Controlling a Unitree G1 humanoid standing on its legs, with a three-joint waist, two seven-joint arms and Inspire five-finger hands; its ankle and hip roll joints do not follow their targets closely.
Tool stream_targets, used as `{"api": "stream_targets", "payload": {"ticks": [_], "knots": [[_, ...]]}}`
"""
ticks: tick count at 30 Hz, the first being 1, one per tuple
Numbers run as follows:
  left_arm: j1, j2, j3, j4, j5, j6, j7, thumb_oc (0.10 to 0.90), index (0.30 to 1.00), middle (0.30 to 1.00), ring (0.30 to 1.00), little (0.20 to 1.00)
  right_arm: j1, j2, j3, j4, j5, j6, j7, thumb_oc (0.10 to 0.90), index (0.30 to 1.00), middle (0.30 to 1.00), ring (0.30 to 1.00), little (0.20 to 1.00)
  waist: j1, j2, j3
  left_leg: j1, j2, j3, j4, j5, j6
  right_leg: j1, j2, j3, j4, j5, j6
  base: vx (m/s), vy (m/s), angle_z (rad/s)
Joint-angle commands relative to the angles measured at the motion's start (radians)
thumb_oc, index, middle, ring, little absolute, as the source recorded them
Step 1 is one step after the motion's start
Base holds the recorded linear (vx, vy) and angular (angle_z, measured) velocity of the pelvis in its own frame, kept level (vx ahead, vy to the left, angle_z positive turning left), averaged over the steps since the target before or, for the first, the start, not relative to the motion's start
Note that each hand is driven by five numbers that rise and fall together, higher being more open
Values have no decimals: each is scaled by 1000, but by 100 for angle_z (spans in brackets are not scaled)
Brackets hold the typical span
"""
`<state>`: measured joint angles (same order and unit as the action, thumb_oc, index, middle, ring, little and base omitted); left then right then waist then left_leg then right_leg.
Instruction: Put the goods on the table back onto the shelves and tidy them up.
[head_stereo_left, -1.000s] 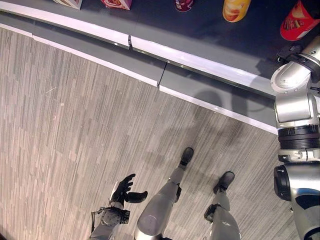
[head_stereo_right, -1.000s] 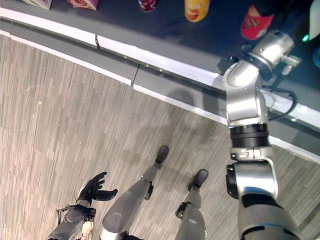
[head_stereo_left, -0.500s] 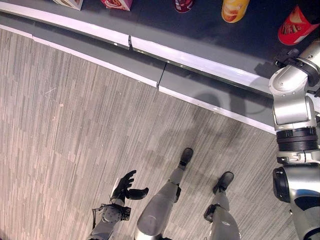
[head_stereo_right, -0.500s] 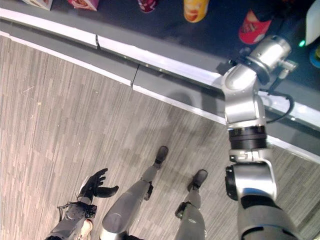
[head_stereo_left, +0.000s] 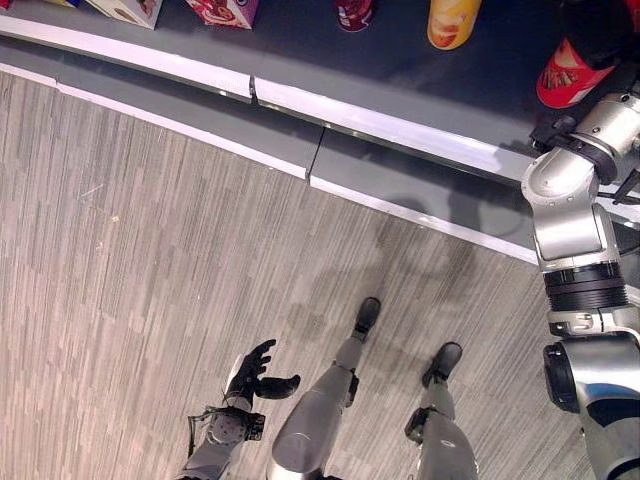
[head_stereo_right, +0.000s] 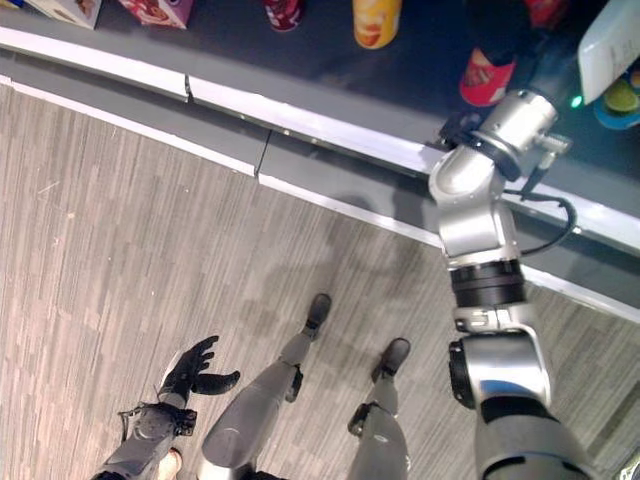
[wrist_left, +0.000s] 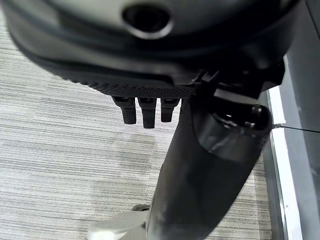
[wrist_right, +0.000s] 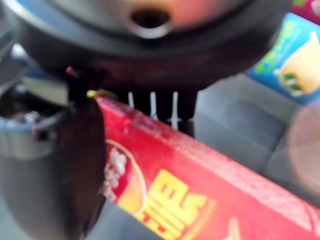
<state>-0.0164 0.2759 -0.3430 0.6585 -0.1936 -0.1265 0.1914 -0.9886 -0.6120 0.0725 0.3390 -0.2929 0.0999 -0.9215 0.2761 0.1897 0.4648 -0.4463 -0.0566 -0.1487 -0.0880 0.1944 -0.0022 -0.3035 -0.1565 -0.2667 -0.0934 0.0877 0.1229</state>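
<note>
Right hand (wrist_right: 150, 107) out over the dark shelf (head_stereo_left: 400, 50), fingers and thumb wrapped round a red snack tube (wrist_right: 210, 185). In the right wrist view the tube's long axis runs slantwise across the palm, one end tucked under the thumb, the other end running out past the fingers. From the head views the tube (head_stereo_left: 565, 80) shows red beyond the right wrist, over the shelf surface; whether it touches the shelf cannot be told.

Left hand (head_stereo_left: 252, 372) low beside the robot above the wood-grain floor (head_stereo_left: 130, 250), fingers spread and relaxed, holding nothing.

On the shelf, in a row: yellow tube (head_stereo_left: 452, 20), dark red can (head_stereo_left: 352, 12), pink-red carton (head_stereo_left: 220, 12). A blue packet (wrist_right: 290, 65) lies just past the held tube.
</note>
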Motion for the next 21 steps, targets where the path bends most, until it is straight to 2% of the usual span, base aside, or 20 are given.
{"api": "stream_targets", "payload": {"ticks": [1, 7, 12, 16, 17, 20, 21], "knots": [[32, 70, -14, 28, 7, -9, 52, 800, 900, 900, 900, 900, -49, -72, 8, -84, -28, -51, -41, 800, 900, 900, 900, 900, 23, -56, -39, -4, -9, -17, 13, -77, -54, 72, -100, -13, 12, -19, 86, 0, 0, 0], [32, 66, -13, 29, 4, -5, 51, 800, 900, 900, 900, 900, -39, -63, 7, -103, -28, -55, -37, 800, 900, 900, 900, 900, 21, -58, -45, 6, -7, -14, 13, -80, -53, 77, -100, -10, 13, -20, 85, 0, 0, 0], [30, 62, -4, 47, 12, 6, 50, 800, 900, 900, 900, 900, -5, -53, -10, -198, -54, -63, -25, 800, 900, 900, 900, 900, 11, -75, -57, 27, -2, -6, 14, -89, -51, 86, -96, -5, 13, -17, 86, 0, 0, 0], [28, 58, 6, 62, 17, 16, 46, 800, 900, 900, 900, 900, 44, -43, -25, -297, -78, -73, 3, 800, 900, 900, 900, 900, -1, -98, -62, 45, 7, 7, 15, -95, -51, 93, -89, 5, 12, -13, 86, -17, -4, -12], [28, 52, 13, 75, 21, 27, 43, 800, 900, 900, 900, 900, 86, -21, -32, -356, -87, -86, 26, 800, 900, 900, 900, 900, -16, -115, -69, 57, 15, 13, 16, -98, -50, 96, -84, 14, 10, -8, 84, -16, 15, -15], [29, 42, 28, 97, 30, 40, 46, 800, 900, 900, 900, 900, 190, 30, -41, -451, -97, -104, 66, 800, 900, 900, 900, 900, -39, -142, -87, 79, 23, 31, 11, -104, -51, 100, -79, 26, 7, 3, 85, -14, 39, -9], [27, 34, 44, 126, 40, 54, 45, 800, 900, 900, 900, 900, 277, 66, -48, -495, -57, -142, 107, 800, 900, 900, 900, 900, -65, -158, -99, 92, 27, 44, 5, -107, -50, 101, -78, 34, 7, 14, 87, 13, 86, -23]]}}
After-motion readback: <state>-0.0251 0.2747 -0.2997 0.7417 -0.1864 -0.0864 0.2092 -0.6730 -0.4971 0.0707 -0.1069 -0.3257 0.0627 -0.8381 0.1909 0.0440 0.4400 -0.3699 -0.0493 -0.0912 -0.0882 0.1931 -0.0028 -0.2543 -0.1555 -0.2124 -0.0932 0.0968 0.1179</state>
